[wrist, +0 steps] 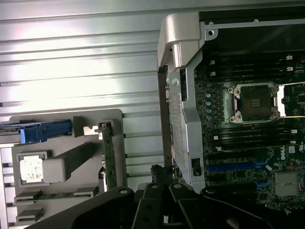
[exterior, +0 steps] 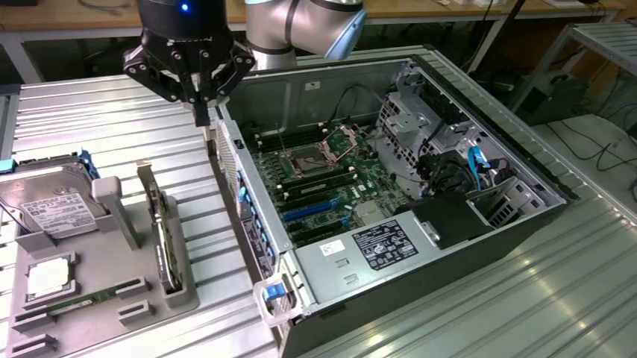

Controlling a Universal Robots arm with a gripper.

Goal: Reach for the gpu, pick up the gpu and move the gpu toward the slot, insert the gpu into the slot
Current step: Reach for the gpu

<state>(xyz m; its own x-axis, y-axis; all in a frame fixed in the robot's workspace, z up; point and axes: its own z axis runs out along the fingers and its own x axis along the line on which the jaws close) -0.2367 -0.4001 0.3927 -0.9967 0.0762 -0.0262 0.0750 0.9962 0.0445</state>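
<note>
Exterior view: the grey jointed arm (exterior: 298,26) comes in from behind the open grey computer case (exterior: 518,216). Its black gripper (exterior: 203,112) points straight down above the case's tray-side wall, jaws closed together and holding nothing.

Wrist view, looking down: the thin dark gpu card (wrist: 108,160) stands on edge in the grey moulded tray (wrist: 66,119) beside the case. Its long axis is parallel to that wall. The long blue slot (wrist: 233,167) inside the case lies crosswise to the card and is unoccupied.
</note>
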